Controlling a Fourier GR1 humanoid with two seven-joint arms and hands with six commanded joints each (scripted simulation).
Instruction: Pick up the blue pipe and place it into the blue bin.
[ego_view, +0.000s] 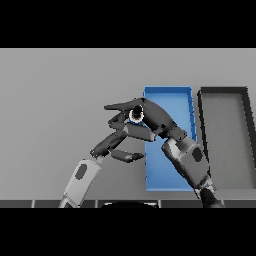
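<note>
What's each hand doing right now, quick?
Left hand: open, fingers relaxed, holding nothing.
Right hand: shut on the pipe, at the blue bin's left edge.

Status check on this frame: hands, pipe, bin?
Right hand shut on blue pipe at blue bin left rim. Left hand open beside it. Grey bin right, clear.

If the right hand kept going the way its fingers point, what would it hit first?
Its fingers point toward the view's left, off the blue bin. Beyond them only bare grey table shows, so the way looks free, though height is unclear.
</note>
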